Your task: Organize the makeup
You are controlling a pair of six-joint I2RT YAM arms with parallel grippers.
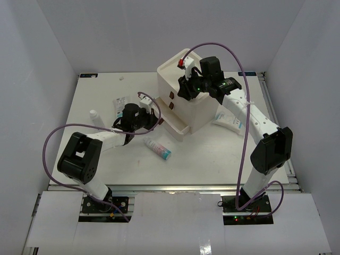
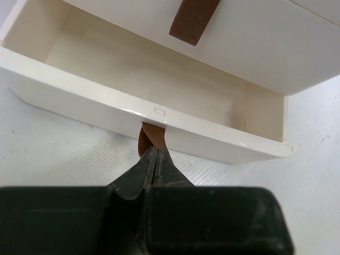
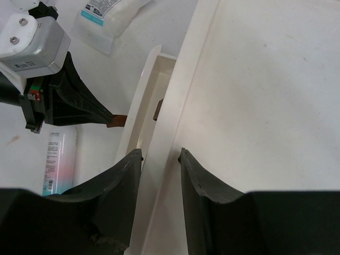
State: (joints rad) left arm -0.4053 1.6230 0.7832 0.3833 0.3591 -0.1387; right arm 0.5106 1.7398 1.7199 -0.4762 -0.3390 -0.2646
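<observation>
Between the left gripper's (image 2: 154,151) jaws: the brown pull tab (image 2: 149,135) of the lower drawer (image 2: 106,103). Jaws are closed flat on it. The drawer stands pulled out straight ahead of the jaws. All three views see into it, and what shows is bare inside. Beyond the drawer, an upper tab (image 2: 194,18) sits on the drawer box (image 1: 204,109) front.

The right gripper (image 3: 160,152) is over the box top, jaws parted astride its front rim. Can't tell whether the pads press on it. Past its left finger, the right wrist view catches the left gripper on the tab from above.

All visible makeup is out on the table (image 1: 212,159), none in the drawer:
- white tube with teal cap (image 1: 158,147): just beside the left jaws, on their near side. The right wrist view shows only the tube's printed body.
- sachet (image 1: 121,106) and small white bottle (image 1: 95,117): behind the left jaws. The bottle shows in the top view only.
- second sachet (image 1: 228,123): on the far side of the box from the left jaws, under the right arm, top view only.
</observation>
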